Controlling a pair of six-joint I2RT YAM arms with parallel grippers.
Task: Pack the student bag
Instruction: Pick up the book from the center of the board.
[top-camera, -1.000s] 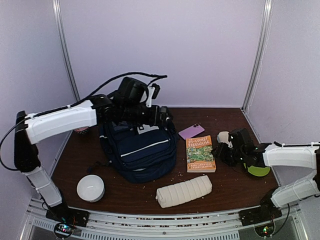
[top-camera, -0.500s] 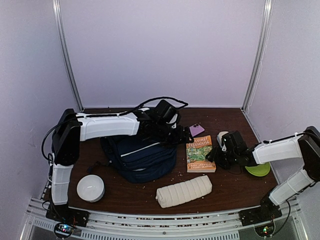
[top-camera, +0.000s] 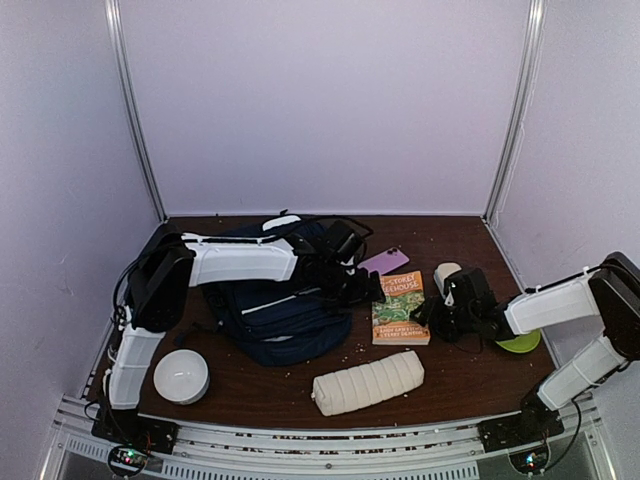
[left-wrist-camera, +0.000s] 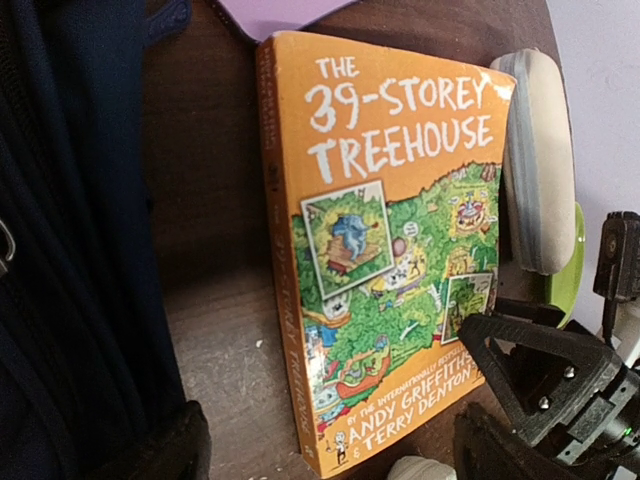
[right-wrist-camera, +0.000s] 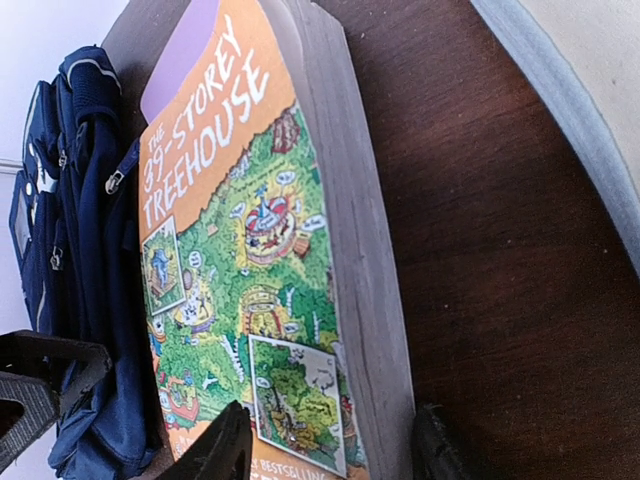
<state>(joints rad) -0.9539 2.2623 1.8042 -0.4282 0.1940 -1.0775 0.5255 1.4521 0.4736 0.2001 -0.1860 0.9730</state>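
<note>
The student bag, dark navy with white trim, lies at centre left of the table; it also shows in the left wrist view and the right wrist view. An orange book, "The 39-Storey Treehouse", lies flat to its right. My left gripper reaches over the bag, open, low over the gap between bag and book, the book's near corner between its jaws. My right gripper is open, its jaws straddling the book's page edge.
A purple phone lies behind the book. A white-grey oval case and a green plate sit at the right. A white ribbed pouch and a round white bowl lie near the front edge.
My left arm swung from behind the bag, over it, down to the book's left side. My right gripper moved left up to the book's right edge.
</note>
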